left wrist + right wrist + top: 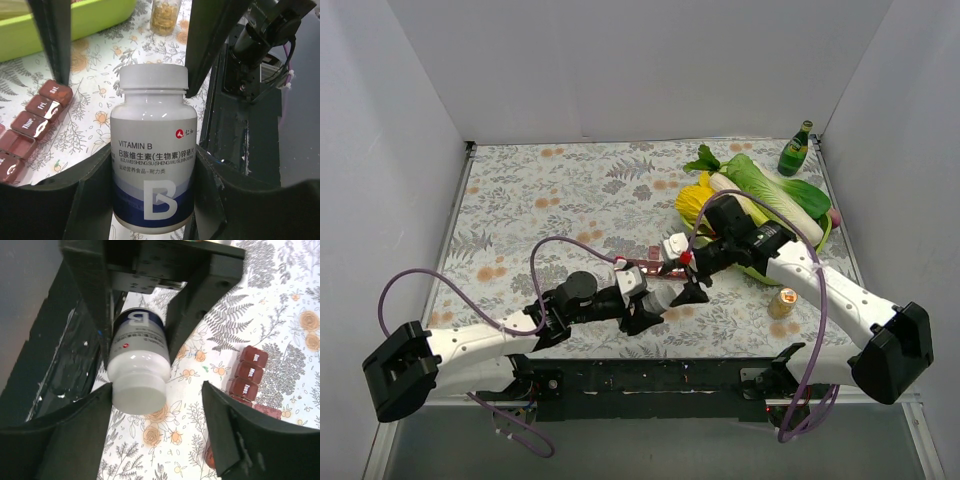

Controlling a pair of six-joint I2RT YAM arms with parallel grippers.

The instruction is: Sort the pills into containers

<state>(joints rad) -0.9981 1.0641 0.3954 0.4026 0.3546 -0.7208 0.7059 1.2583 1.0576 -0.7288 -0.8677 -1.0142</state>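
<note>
Your left claw [152,167] is clamped on the vitamin bottle [152,125], steadying it so its cap [153,77] faces your right claw [156,390], whose jaws stand apart either side of that cap, likely to unscrew it. The containers [248,371] lie on the bench [280,300] just beside both claws.

Glossy transl. plastic containers [30,125]; smooth plastic bottle [152,165]
</note>
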